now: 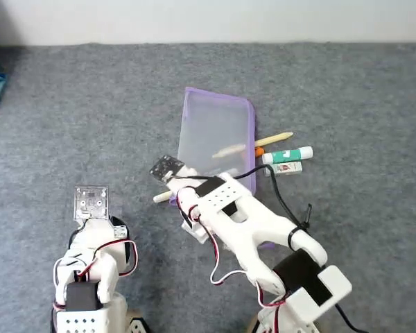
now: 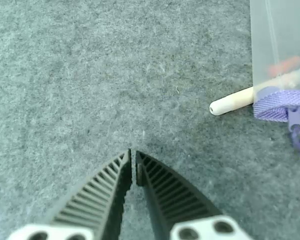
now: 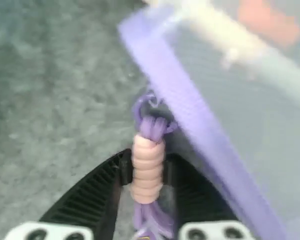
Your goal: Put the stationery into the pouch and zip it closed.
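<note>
Overhead, the purple-trimmed pouch (image 1: 215, 132) lies on grey carpet (image 1: 90, 104), with a glue stick (image 1: 288, 156) just beside it. From the left wrist, the left gripper (image 2: 133, 159) is all but closed and empty. From the right wrist, the right gripper (image 3: 144, 167) pinches the pouch's zipper pull (image 3: 149, 145).

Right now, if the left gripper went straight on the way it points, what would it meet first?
Probably just the grey carpet: the left gripper points at bare surface. The pencil and pouch lie off to one side, though depth is hard to judge.
</note>
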